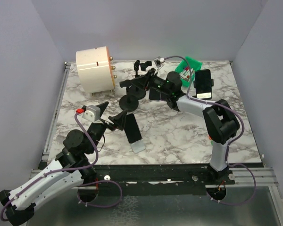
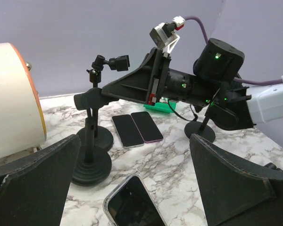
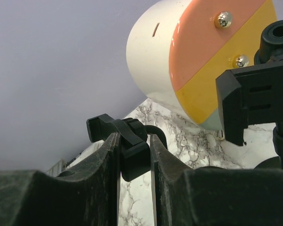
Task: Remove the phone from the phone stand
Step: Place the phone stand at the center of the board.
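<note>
Nearest the arm bases, the left tool (image 1: pixel 114 118) is spread wide and empty, high over the bench (image 1: pixel 179 136). A dark phone (image 1: pixel 132 127) lies flat just beside it. Further in, two flat phones (image 2: pixel 137 128) lie side by side, touching, on the marble. Above them the right tool (image 3: pixel 134 141) is pinched narrow on a black bracket of an empty stand (image 1: pixel 131 101). A second bare stand (image 1: pixel 141 66) rises just behind it. Off to the far right, a mounted phone (image 1: pixel 203 84) sits upright in the clamp of its holder (image 2: pixel 200 133), well apart from both tools. By that handset the removal looks not yet done: a tool has to reach it and draw it out of the clamp. I cannot tell which stand, if any, the lying handsets belong to. At the back edge, a green tray (image 1: pixel 192 62) holds a few small red and white pieces, too small to name. To the left, a cream drum (image 1: pixel 94 70) lies on its side with its orange and yellow end face screwed on, so its contents are hidden.
</note>
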### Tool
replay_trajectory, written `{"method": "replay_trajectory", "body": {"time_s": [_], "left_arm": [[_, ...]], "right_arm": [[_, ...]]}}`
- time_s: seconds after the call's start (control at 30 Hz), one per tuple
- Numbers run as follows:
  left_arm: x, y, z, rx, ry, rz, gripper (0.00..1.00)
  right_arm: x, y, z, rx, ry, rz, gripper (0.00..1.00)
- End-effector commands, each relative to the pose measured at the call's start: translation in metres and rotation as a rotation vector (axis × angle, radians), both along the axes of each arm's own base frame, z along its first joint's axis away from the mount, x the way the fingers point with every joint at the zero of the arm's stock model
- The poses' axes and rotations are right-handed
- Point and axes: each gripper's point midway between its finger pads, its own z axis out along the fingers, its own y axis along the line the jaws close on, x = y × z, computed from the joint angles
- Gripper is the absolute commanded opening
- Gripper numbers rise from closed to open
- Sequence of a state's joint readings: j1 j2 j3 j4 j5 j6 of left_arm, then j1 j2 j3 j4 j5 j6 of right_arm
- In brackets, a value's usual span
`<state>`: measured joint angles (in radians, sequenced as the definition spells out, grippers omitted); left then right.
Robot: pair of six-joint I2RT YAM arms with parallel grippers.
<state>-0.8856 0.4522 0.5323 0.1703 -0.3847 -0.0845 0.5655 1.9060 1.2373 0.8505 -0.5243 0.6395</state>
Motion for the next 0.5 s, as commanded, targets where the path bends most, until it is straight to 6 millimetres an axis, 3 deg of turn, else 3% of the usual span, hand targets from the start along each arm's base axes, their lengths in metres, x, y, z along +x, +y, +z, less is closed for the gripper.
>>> {"method": "replay_trajectory", "body": {"time_s": [0.0,0.4,0.47], "left_arm": [[0.003,0.007,0.000,0.003,-0.007,0.037,0.99],[0.003,0.012,0.002,0.000,-0.013,0.060,0.99],[0.003,0.012,0.002,0.001,-0.013,0.061,0.99]], "right_arm": [[-0.004,0.021,0.035,0.103,-0.104,0.063,0.01],[0.015,0.041,0.005,0.075,-0.051,0.063,0.01],[0.016,0.042,0.000,0.064,-0.037,0.065,0.06]]}}
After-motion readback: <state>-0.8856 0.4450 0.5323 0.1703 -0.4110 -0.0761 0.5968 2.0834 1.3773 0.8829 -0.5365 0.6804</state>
